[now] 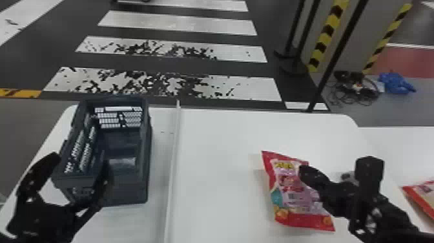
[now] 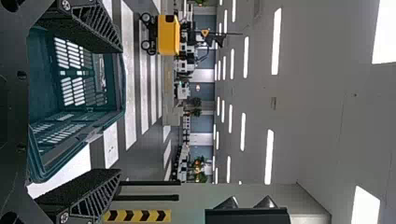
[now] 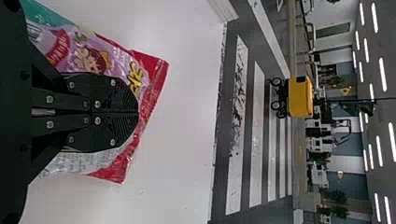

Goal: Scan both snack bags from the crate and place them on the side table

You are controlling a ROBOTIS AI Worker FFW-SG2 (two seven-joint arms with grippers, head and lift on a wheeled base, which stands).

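In the head view my left gripper [image 1: 80, 163] is open at the near end of the dark crate [image 1: 129, 194], one finger outside its left side. The left wrist view shows that gripper [image 2: 120, 110] with its fingers wide apart and the crate [image 2: 116, 88] beyond them. My right gripper [image 1: 305, 171] is shut and empty over a red and pink snack bag [image 1: 290, 190] on the white table. In the right wrist view the gripper [image 3: 137, 112] is shut in front of the bag [image 3: 154, 84], which shows on both sides of the fingers. Another snack bag [image 1: 423, 195] lies at the head view's right edge.
A raised white strip [image 1: 174, 155] runs along the table [image 1: 219, 139] between the crate and the red and pink bag. The side table [image 1: 403, 142] adjoins on the right. Dark poles [image 1: 329, 64] stand behind the tables.
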